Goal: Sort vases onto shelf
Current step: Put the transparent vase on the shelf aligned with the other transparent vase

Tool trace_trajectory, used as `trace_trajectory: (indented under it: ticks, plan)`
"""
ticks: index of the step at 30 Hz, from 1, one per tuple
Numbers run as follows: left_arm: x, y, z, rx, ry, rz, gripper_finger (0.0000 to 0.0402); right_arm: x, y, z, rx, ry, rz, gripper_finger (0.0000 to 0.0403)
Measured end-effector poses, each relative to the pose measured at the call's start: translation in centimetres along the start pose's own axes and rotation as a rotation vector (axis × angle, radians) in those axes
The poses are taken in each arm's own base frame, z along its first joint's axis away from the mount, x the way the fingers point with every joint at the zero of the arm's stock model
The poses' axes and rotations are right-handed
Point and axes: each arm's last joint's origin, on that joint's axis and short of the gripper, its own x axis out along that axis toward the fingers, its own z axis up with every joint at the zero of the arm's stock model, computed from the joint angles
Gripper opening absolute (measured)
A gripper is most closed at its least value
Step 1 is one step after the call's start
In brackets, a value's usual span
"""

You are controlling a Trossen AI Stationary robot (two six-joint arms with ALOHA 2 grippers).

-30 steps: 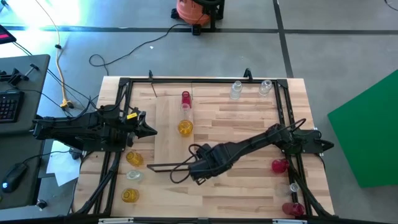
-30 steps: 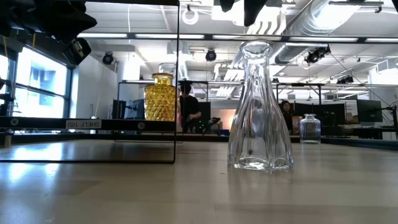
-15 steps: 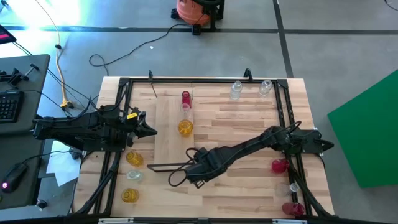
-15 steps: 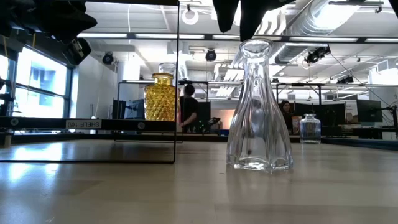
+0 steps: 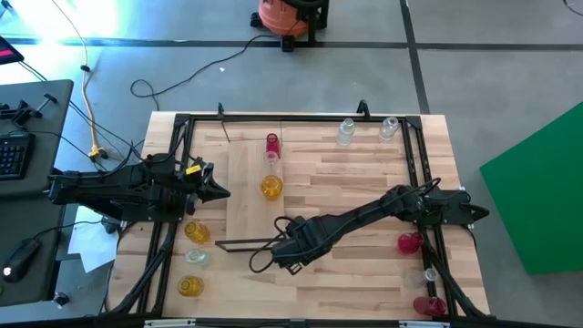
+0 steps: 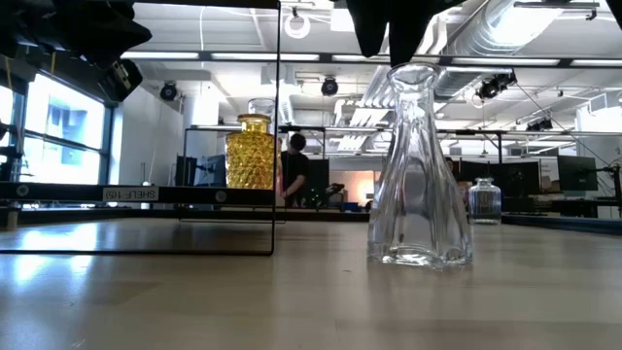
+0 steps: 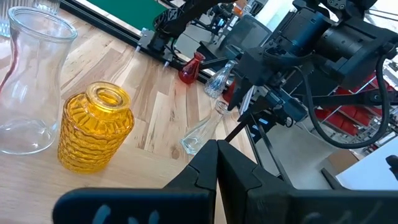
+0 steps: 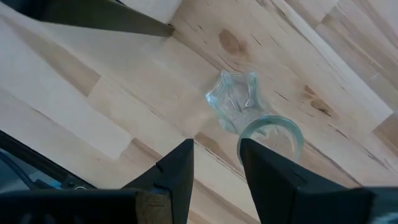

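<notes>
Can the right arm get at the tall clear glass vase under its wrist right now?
Probably yes. The right end effector hangs just above the tall clear fluted glass vase, fingers open beside its rim, and nothing stands between them; the vase stands alone on bare wood.

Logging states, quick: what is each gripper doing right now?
Left gripper: shut, empty, by the shelf.
Right gripper: open above the clear vase.

Clear, colourless fluted glass vase (image 6: 419,175), standing on pale, wood-grained tabletop (image 6: 292,301). At its 9 o'clock, an amber-yellow glass vase (image 6: 251,152) with a diamond-cut pattern. Seen overhead, a red glass vase (image 5: 272,145) at 12 o'clock of the amber one.
</notes>
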Motion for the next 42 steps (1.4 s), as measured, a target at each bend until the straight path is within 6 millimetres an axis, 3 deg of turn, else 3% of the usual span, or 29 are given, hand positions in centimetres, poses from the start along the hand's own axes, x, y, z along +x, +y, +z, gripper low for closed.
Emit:
trace_trajectory:
  ticks: [29, 42]
  plan:
    - [0.0, 0.0, 0.0, -0.009, 0.0, 0.001, 0.0, -1.5, -0.7, 0.1, 0.001, -0.024, 0.006, 0.0135]
    - [0.0, 0.0, 0.0, -0.027, 0.0, 0.001, 0.0, 2.0, -0.6, -0.2, -0.065, 0.038, -0.038, 0.0135]
